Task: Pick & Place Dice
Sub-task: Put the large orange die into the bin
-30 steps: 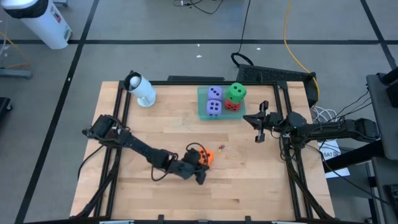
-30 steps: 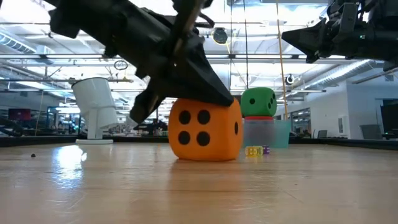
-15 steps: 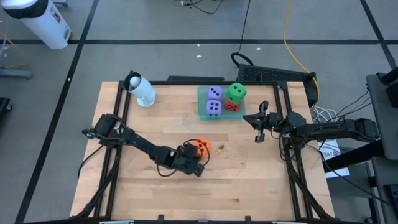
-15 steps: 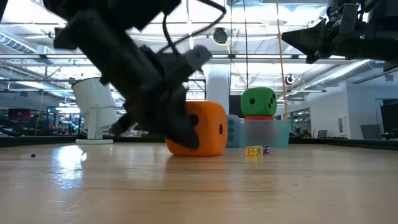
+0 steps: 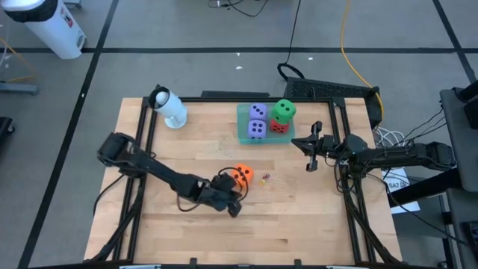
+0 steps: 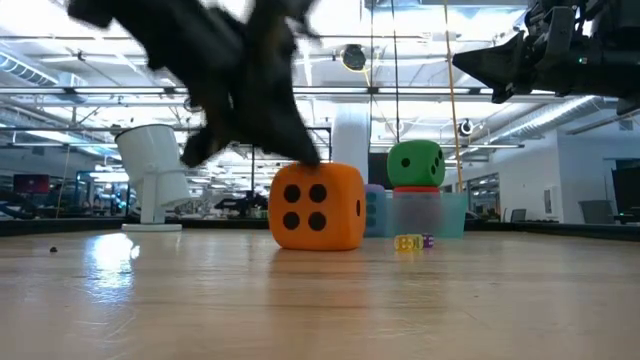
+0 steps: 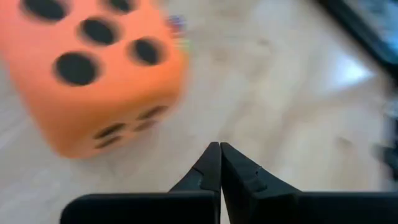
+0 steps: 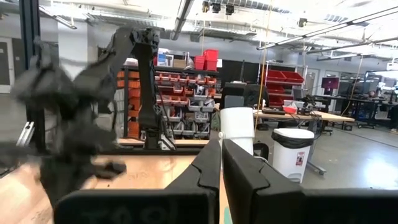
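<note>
The orange die [image 5: 243, 175] rests flat on the wooden table, a four-pip face toward the near edge [image 6: 318, 205]. My left gripper [image 7: 219, 147] is shut and empty, just near-left of the die [image 5: 234, 202] and blurred above it in the low view [image 6: 290, 140]. Two purple-blue dice [image 5: 257, 120] and a green die [image 5: 284, 110] stacked on a red die [image 5: 278, 127] sit in the teal tray [image 5: 244, 137] at the far side. My right gripper [image 5: 312, 155] is shut and empty, held above the table's right side.
A white cylindrical object [image 5: 170, 107] stands at the far left. Tiny coloured bits [image 5: 265, 178] lie just right of the orange die. Black rails [image 5: 142, 142] frame the table. Bare wood stretches along the near side.
The orange die has shifted toward the table's far edge, tipped on the way, and now stands flat again. My left gripper, which was over the die, has come off it and drawn back to its near-left side, higher than before.
</note>
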Action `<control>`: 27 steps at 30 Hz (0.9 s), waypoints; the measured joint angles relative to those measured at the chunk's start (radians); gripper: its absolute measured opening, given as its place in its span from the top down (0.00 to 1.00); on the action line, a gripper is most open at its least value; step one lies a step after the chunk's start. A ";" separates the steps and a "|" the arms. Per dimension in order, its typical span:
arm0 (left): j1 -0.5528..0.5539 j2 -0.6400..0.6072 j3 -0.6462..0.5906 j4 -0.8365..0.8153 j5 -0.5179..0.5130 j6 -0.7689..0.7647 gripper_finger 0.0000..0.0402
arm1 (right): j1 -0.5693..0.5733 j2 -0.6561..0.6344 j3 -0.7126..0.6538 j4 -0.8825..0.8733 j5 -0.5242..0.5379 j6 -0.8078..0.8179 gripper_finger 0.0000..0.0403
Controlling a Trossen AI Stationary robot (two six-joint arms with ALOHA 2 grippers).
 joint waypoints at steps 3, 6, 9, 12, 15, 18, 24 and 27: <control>-0.024 -0.071 0.001 0.005 0.035 0.144 0.99 | 0.000 0.000 0.000 0.000 0.000 0.000 0.98; -0.052 -0.129 0.001 0.031 0.037 0.438 0.98 | 0.000 0.000 0.000 0.001 0.000 0.000 0.98; -0.073 -0.182 0.001 0.069 0.040 0.728 0.98 | 0.000 0.000 0.000 0.001 0.000 0.000 0.98; -0.065 -0.227 0.018 0.052 0.038 0.902 0.98 | 0.000 0.000 0.000 0.001 0.000 0.000 0.98; -0.010 -0.244 0.129 -0.098 0.026 0.839 0.98 | 0.000 0.000 0.000 0.001 0.000 0.000 0.98; 0.062 -0.209 0.302 -0.381 0.037 0.746 0.95 | 0.000 0.000 0.000 0.001 0.000 0.000 0.98; 0.147 -0.082 0.538 -0.714 0.065 0.859 0.77 | 0.000 0.000 0.000 0.001 0.000 0.000 0.98; 0.166 -0.035 0.587 -0.732 0.124 0.958 0.60 | 0.000 0.000 0.000 -0.008 0.000 0.000 0.98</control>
